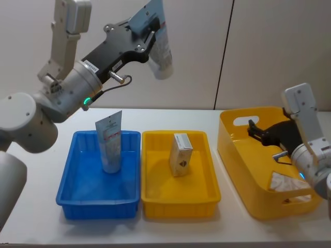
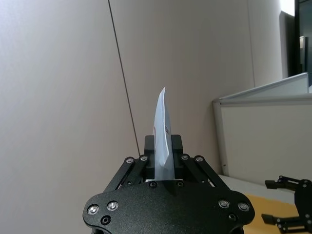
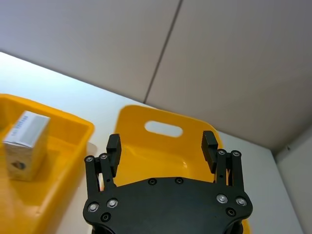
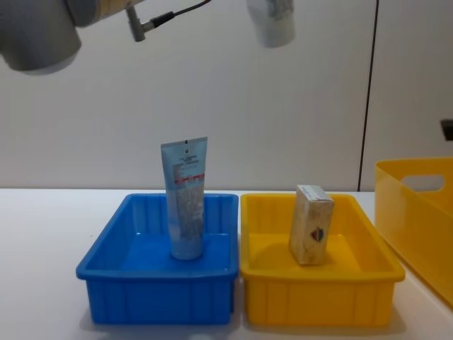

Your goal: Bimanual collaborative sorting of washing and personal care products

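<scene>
**Left claw holds a tube high above the bins; right claw spread over the basket**

A tall light-blue squeeze tube with white-red print (image 1: 161, 47) hangs in the air, well above the tabletop and roughly over the gap between the two low bins. The left claw (image 1: 148, 29) pinches it near its flat crimped end. In the left wrist view the thin crimped edge (image 2: 162, 127) sticks out past the black fingers (image 2: 148, 146). The round cap end points down, and in the chest view that end (image 4: 271, 21) shows at the top edge.

A second light-blue squeeze tube (image 1: 110, 142) stands upright on its cap, crimped end up, inside the blue rectangular plastic bin (image 1: 68, 173), towards the back. Just beside that bin, the two side walls close together, sits a shallow yellow plastic bin (image 1: 155, 202). In it a small beige carton with a dark logo (image 1: 180, 154) stands on end near the middle.

Farther to the robot's right, apart from the low bins, is a deep yellow plastic basket with an oval handle cut-out (image 1: 239, 155). The right claw (image 1: 257, 132) hovers over its open top with the fingers spread and nothing between them; the right wrist view shows both black fingertips (image 3: 113, 145) well apart above the basket's wall.

All three containers rest on a white tabletop (image 1: 41, 227) in front of a pale panelled wall (image 1: 269, 51).
</scene>
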`<action>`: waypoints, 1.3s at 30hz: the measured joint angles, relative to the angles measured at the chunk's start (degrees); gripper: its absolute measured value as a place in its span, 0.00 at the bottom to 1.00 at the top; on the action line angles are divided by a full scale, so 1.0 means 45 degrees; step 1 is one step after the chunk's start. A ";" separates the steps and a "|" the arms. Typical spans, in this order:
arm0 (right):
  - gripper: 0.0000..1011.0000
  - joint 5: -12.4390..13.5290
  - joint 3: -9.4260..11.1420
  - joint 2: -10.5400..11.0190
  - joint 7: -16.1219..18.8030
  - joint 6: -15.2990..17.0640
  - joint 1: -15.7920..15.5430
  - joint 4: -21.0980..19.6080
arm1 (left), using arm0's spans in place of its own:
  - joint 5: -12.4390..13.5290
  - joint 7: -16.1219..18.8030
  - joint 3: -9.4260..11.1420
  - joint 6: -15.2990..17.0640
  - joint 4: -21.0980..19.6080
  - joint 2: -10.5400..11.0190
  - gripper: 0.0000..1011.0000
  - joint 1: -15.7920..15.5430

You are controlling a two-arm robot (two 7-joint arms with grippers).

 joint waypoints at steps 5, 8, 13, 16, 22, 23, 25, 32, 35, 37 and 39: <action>0.99 0.0046 -0.0227 0.0008 0.0460 -0.0714 -0.0026 0.0005 | -0.0188 -0.0440 0.0115 -0.0284 0.0819 -0.0189 0.17 -0.0511; 0.99 0.0115 -0.0352 0.0016 0.0758 -0.1136 -0.0039 -0.0012 | -0.0280 -0.0618 0.0179 -0.0396 0.1202 -0.0285 0.17 -0.0710; 0.99 0.0216 -0.0614 0.0033 0.1294 -0.1852 -0.0046 -0.0074 | -0.0407 -0.0846 0.0272 -0.0545 0.1725 -0.0432 0.17 -0.0925; 0.99 0.0234 -0.0765 0.0053 0.1591 -0.2324 -0.0030 -0.0107 | -0.0484 -0.0969 0.0342 -0.0623 0.2082 -0.0544 0.17 -0.1041; 0.99 0.0156 -0.1132 0.0095 0.1961 -0.3210 0.0034 -0.0131 | -0.0630 -0.1176 0.0463 -0.0728 0.2648 -0.0736 0.17 -0.1178; 0.99 0.0070 -0.1229 0.0102 0.2013 -0.3468 0.0059 -0.0131 | -0.0638 -0.1197 0.0478 -0.0733 0.2704 -0.0760 0.17 -0.1186; 0.99 -0.0035 -0.1362 0.0105 0.2053 -0.3702 0.0090 -0.0131 | -0.0681 -0.1261 0.0525 -0.0747 0.2872 -0.0828 0.17 -0.1199; 0.99 -0.1020 -0.2016 0.0053 0.1972 -0.4837 0.0307 -0.0043 | -0.0768 -0.1323 0.0646 -0.0701 0.3024 -0.0924 0.17 -0.1119; 0.99 -0.1444 -0.2239 -0.0014 0.1868 -0.5109 0.0404 0.0022 | -0.0806 -0.1321 0.0697 -0.0616 0.3002 -0.0927 0.17 -0.1012; 0.99 -0.1588 -0.2339 -0.0054 0.1819 -0.5183 0.0448 0.0060 | -0.0821 -0.1315 0.0723 -0.0566 0.2958 -0.0927 0.17 -0.0954; 0.99 -0.1820 -0.2469 -0.0114 0.1755 -0.5291 0.0512 0.0123 | -0.0835 -0.1290 0.0765 -0.0497 0.2878 -0.0922 0.17 -0.0866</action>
